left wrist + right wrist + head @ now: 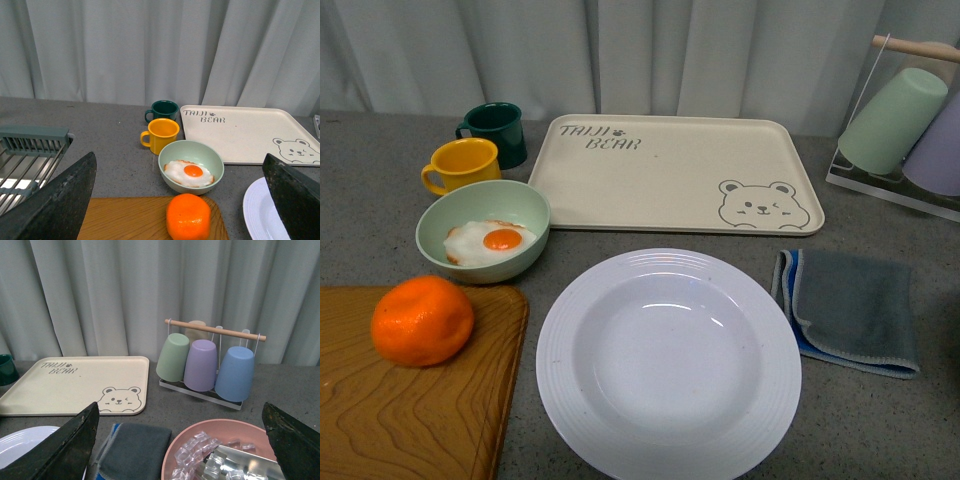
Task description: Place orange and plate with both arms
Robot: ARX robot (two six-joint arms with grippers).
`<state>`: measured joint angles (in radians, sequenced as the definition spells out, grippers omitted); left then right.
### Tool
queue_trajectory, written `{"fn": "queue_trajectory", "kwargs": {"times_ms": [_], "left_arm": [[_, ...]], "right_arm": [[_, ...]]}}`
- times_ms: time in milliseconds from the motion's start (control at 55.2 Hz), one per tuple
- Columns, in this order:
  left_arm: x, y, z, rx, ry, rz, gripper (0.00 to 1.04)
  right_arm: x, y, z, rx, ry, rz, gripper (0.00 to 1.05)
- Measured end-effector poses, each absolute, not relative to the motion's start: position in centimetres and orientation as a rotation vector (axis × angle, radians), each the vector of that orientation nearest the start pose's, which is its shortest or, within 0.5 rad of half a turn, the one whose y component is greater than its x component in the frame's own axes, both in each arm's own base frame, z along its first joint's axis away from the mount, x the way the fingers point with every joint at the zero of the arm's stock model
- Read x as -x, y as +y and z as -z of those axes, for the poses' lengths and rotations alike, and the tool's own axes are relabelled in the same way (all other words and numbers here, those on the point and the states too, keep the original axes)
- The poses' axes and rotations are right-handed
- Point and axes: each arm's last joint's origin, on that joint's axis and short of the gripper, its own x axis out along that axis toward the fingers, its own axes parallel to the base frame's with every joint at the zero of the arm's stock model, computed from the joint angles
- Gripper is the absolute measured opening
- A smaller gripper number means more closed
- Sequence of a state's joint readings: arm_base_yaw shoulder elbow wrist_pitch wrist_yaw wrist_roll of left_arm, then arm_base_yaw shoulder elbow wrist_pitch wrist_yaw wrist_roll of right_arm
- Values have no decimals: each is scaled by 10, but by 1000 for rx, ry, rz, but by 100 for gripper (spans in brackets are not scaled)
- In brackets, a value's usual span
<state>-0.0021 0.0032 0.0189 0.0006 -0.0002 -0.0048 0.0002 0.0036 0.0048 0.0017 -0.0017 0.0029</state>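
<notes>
The orange point(422, 320) rests on a wooden cutting board point(410, 410) at the front left. The white ridged-rim plate point(668, 365) lies empty on the grey counter in the front middle. Neither arm shows in the front view. My left gripper point(182, 200) is open above the board, its dark fingers point(55, 205) wide on either side of the orange point(188, 216), apart from it; the plate's edge point(260, 212) shows by one finger. My right gripper point(180, 445) is open with nothing between its fingers point(65, 447), and a sliver of the plate point(20, 442) appears beside one.
A pale green bowl point(525, 205) with a fried egg, a yellow mug point(465, 165) and a dark green mug point(495, 130) stand at the back left. The cream bear tray point(670, 170) lies behind the plate. A grey cloth point(855, 310), a cup rack point(210, 362), a pink ice bowl point(225, 452) and a dish rack point(30, 155) are nearby.
</notes>
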Motion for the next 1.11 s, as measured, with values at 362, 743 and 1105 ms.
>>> {"fn": "queue_trajectory", "kwargs": {"times_ms": [362,743,1105], "left_arm": [[-97,0,-170,5,-16,2,98],[-97,0,-170,5,-16,2,98],[-121,-12,-161,117,369,47,98]], "right_arm": [[-98,0,-165,-2,-3,-2,95],[-98,0,-165,-3,-3,-2,95],[-98,0,-165,-2,-3,-2,95]]}}
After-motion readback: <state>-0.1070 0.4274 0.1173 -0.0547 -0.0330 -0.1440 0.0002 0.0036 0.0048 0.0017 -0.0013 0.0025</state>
